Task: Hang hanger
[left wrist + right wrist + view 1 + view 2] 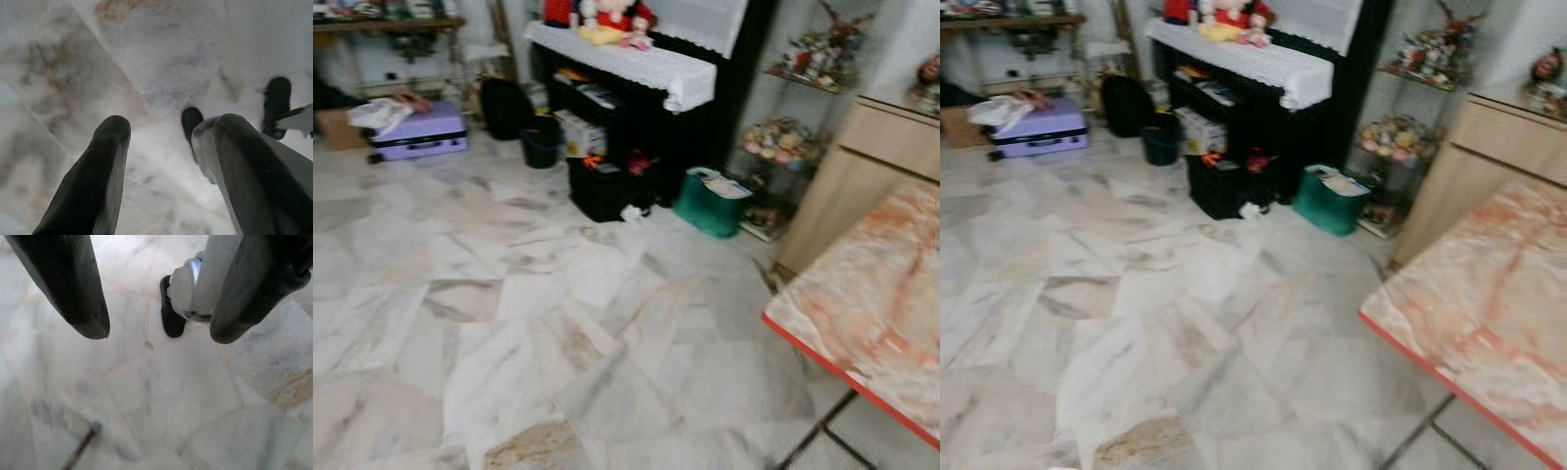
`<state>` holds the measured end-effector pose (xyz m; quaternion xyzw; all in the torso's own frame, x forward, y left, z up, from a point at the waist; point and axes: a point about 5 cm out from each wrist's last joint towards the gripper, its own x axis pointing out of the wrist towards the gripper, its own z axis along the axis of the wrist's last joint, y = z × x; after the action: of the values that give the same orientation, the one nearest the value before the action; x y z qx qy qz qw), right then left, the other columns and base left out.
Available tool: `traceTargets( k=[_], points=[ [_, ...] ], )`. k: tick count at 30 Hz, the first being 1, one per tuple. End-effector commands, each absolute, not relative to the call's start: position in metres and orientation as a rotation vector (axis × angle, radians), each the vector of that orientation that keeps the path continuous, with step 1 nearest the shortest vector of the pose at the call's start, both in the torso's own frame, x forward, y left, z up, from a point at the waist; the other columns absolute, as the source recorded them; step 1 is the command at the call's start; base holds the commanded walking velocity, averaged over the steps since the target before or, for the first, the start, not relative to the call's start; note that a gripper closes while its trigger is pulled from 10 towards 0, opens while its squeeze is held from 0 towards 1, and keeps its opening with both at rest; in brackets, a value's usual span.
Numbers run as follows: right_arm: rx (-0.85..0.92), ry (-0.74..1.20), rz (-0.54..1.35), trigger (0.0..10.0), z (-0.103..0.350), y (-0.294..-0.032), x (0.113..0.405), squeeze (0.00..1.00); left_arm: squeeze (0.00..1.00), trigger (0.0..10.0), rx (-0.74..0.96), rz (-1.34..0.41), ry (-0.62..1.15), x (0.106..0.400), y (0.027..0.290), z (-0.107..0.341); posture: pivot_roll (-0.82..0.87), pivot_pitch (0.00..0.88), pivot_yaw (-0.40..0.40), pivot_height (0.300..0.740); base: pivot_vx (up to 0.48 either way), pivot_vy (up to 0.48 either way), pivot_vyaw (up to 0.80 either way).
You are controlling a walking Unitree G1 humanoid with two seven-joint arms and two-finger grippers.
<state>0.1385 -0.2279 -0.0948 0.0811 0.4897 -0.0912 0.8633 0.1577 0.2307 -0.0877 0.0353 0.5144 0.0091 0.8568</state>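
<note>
Looking down over a pale marble floor, the head camera catches a table with a pinkish marbled top and red edge on the right. Further back sits a black piano under a white lace cover, plus a green bag and a purple suitcase. No idea where the hanger is. Both arms just hang: left gripper and right gripper each have fingers spread apart, empty, pointing at the floor.
</note>
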Motion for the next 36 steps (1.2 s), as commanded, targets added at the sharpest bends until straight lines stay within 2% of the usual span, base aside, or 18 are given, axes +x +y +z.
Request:
traceTargets(
  k=[1, 36],
  points=[
    [0.111, 0.983, -0.1, 10.0, -0.0683, -0.2192, 0.2055, 0.0, 0.0, 10.0, -0.079, 0.214, 0.996, 0.1446, 0.2401, -0.0892, 0.15, 0.127, -0.069, 0.74, 0.0, 0.0, -0.79],
    [0.105, 0.98, -0.095, 10.0, -0.0675, -0.2202, 0.2065, 0.0, 0.0, 10.0, -0.077, 0.208, 0.989, 0.1477, 0.2388, -0.0883, 0.16, 0.138, -0.074, 0.74, 0.0, 0.0, -0.79]
  ],
)
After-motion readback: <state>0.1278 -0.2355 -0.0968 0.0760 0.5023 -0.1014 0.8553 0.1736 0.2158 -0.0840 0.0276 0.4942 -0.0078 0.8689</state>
